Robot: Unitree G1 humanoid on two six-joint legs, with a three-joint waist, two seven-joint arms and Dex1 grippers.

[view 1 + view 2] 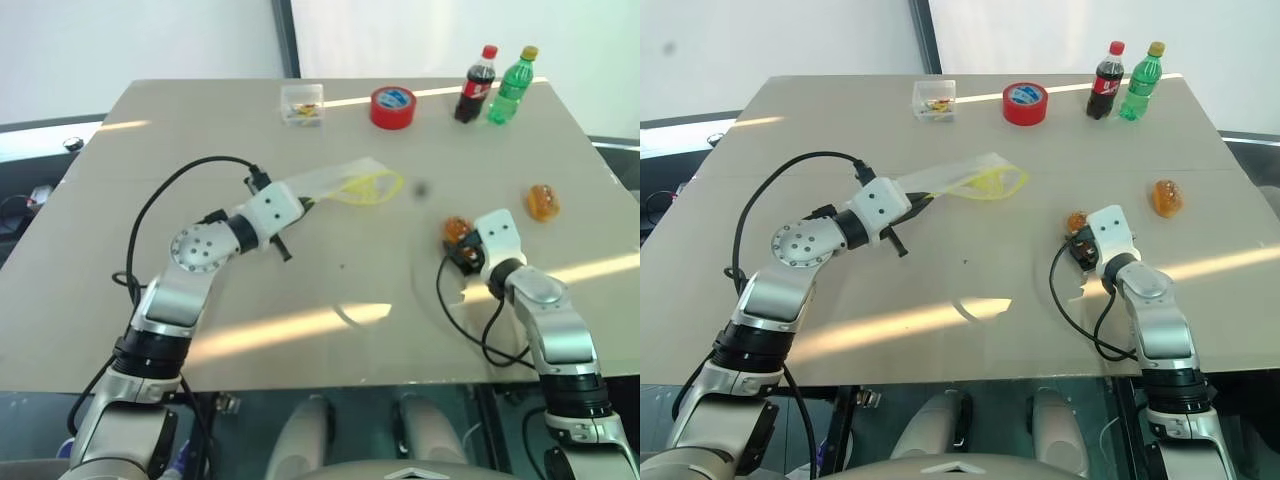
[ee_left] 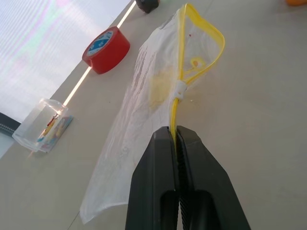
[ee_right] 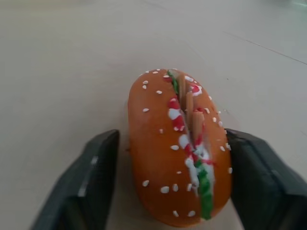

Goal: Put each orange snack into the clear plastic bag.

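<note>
Beige worktop [image 1: 330,290], seen from above. Left pincer [image 2: 176,136] clamped tight on the yellow strip of the clear plastic bag [image 1: 340,183], fingers [image 2: 158,163] pressed together with the strip between them; bag stretched out flat from the pincer toward the worktop's middle, its yellow-edged mouth forming a loop at the far end.

Right pincer [image 3: 168,163] on the right half of the worktop, parted to a middling gap, 1 finger on each side of the nearer orange snack [image 3: 177,148]. Right finger touching the snack's side; left finger just beside it, a thin gap between. Snack resting on the worktop, shaped like a small sesame bun with red, white and green filling showing lengthwise down the middle of its top. Grip not clearly closed on it.

Second orange snack [image 1: 543,202] lying further right, well apart from the first.

Along the far edge: small clear box [image 1: 302,104] with coloured bits, red tape roll [image 1: 393,107], 2 little bottles, 1 dark cola bottle [image 1: 476,85], 1 green bottle [image 1: 513,86], standing just beside each other.
</note>
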